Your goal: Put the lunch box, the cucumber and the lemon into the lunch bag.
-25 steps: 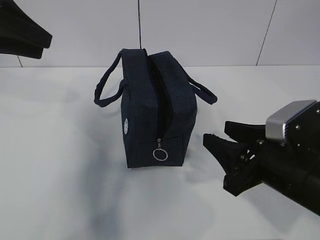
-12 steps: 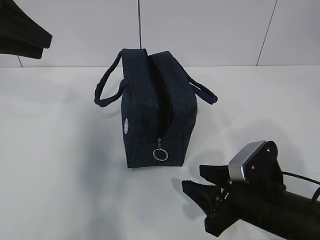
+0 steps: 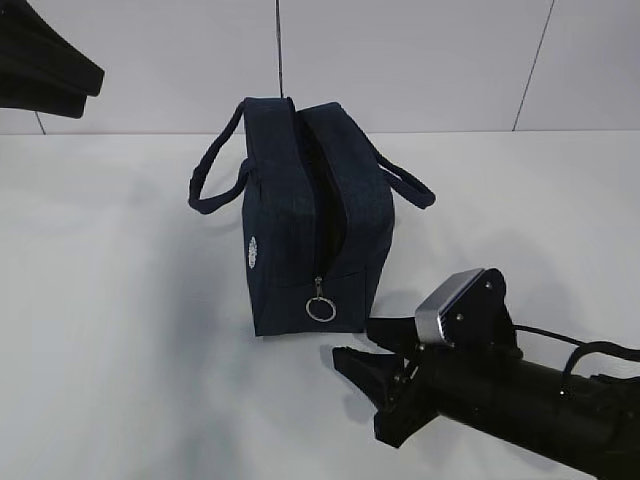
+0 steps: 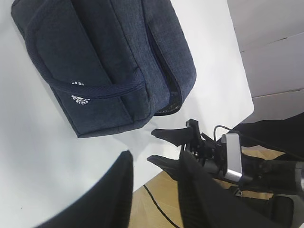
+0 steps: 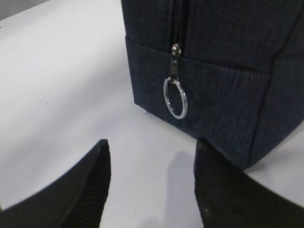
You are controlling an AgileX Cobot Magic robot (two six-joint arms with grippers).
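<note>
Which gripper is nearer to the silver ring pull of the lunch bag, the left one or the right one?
The right gripper is nearer: it sits low, just in front of the ring pull, jaws open and empty. The left gripper is raised high, far off to the lunch bag's left.

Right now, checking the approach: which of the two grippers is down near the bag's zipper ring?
The right gripper, jaws open and empty, low on the table facing the silver ring pull. The left gripper is raised, off beside the lunch bag.

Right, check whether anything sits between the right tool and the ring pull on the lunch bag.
Nothing visible does. The right tool stands open and empty, low over the bare table, aimed at the ring pull hanging on the end face of the lunch bag. Only open table lies between them.
</note>
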